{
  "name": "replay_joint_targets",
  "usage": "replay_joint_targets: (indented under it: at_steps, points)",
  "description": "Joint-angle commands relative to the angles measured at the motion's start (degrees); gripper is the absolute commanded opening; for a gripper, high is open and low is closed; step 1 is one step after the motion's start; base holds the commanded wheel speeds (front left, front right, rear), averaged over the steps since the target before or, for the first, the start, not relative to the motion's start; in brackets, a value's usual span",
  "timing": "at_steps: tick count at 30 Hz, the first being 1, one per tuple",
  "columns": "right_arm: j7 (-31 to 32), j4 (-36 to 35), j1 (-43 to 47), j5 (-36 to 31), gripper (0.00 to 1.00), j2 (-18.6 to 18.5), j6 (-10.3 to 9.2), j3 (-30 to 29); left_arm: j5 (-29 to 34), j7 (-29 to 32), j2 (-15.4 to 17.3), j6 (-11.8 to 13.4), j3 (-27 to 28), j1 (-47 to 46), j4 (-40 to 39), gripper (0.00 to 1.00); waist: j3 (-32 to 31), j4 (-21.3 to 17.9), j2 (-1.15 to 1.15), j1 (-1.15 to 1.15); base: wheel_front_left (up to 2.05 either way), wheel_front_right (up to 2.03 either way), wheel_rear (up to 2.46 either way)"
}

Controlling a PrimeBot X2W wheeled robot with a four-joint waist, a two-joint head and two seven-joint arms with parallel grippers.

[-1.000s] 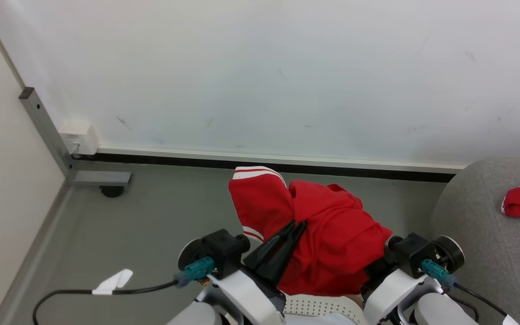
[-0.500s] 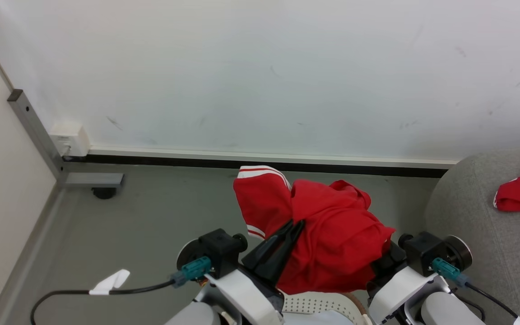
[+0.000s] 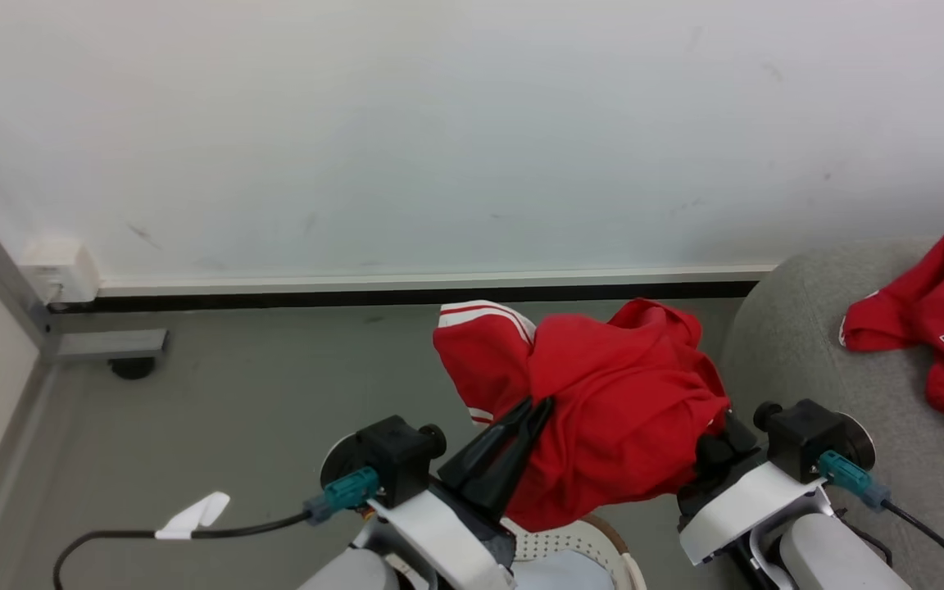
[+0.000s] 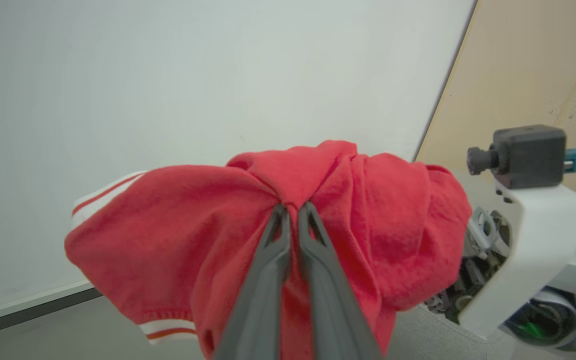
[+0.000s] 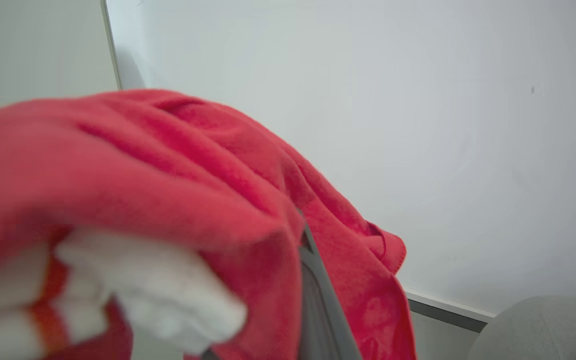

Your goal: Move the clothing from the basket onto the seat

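Pinching a fold of the red garment (image 3: 611, 410) between its two dark fingers, the left gripper (image 3: 542, 405) is closed on the cloth; in the left wrist view the tips meet at a gathered crease on top of the bundle. The garment hangs in the air as a rumpled heap between both arms, its white-and-red striped cuff (image 3: 480, 315) pointing toward 11 o'clock. The right gripper (image 5: 307, 250) is under the cloth at the heap's 4 o'clock side: one grey finger shows in the right wrist view, the other is covered, but it is clamped shut on the cloth. The basket (image 3: 603, 537), white and perforated with a brown rim, peeks out at 6 o'clock of the head view, below the raised garment. The grey sofa (image 3: 800, 352) sits at 3 to 4 o'clock, and the jersey (image 3: 931, 328) with "23" lettering lies on it, well apart from the held garment. Grey floor (image 3: 259, 410) spreads toward 9 o'clock, a pale wall (image 3: 439, 123) at 12 o'clock
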Motion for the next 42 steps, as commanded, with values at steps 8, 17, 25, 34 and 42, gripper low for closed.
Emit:
replay_joint_targets:
  at_steps: [8, 17, 25, 34, 42]
  points:
    - [-0.01, -3.51, 1.18, 0.55, 0.00, -1.24, -0.04, -4.63, 0.38, -0.81, 0.90, 0.21, -0.01, 0.79, -0.78, 1.00, 1.09, -7.49, 0.00, 0.00, 0.00, 0.00, 0.00]
    - [0.00, -8.33, 3.27, -1.00, 0.00, -3.50, -0.04, -12.16, 1.48, -1.52, 1.66, 0.29, -0.44, 0.34, -0.77, 1.00, 2.53, -15.88, 0.00, 0.00, 0.00, 0.00, 0.00]
    - [0.00, -10.91, 6.10, -1.77, 0.00, -4.09, -0.04, -15.36, 2.79, -2.76, 2.15, 0.03, -0.58, -0.20, -0.42, 1.00, 3.20, -21.83, 0.00, 0.00, 0.00, 0.00, 0.00]
    - [0.00, -12.65, 7.71, -0.28, 0.00, -3.42, -0.03, -15.52, 4.15, -3.62, 2.01, -0.10, -0.80, -0.83, 0.94, 1.00, 3.96, -25.93, 0.00, 0.00, 0.00, 0.00, 0.00]
    - [0.25, -13.15, 5.24, 0.41, 0.00, -5.83, -0.04, -15.37, 4.71, -3.90, 2.02, -0.75, -1.01, -1.60, 1.46, 1.00, 5.39, -24.87, 0.00, 0.00, 0.00, 0.00, 0.00]
